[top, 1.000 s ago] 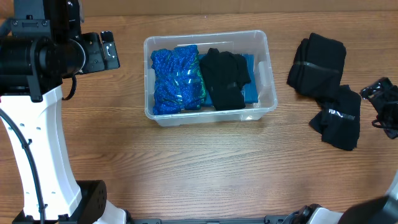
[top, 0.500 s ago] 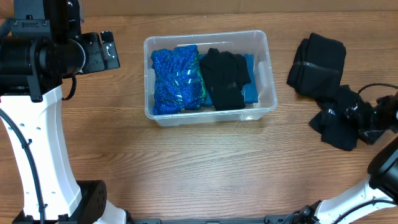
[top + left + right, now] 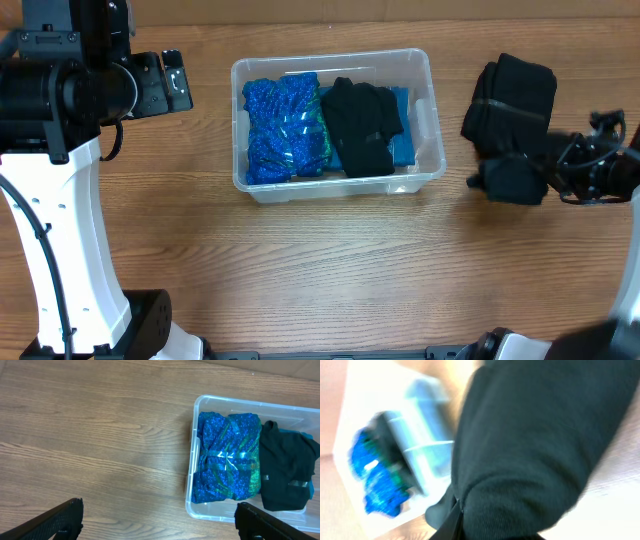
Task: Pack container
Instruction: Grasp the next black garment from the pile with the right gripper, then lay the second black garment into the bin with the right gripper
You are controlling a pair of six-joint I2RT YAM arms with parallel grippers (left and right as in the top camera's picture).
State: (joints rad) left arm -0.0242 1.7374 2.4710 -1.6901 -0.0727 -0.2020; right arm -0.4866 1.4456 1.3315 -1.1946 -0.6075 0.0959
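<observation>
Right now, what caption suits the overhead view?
Right gripper holds a black garment beside the partly filled container.

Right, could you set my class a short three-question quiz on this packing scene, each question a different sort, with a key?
1. True or false: the clear rectangular plastic container is empty.
2. The right gripper holds: A) nothing, B) a black folded cloth, C) the container.
3. Fill in: the second black folded garment lies on the ____.
Key: 1 false; 2 B; 3 wooden table.
</observation>
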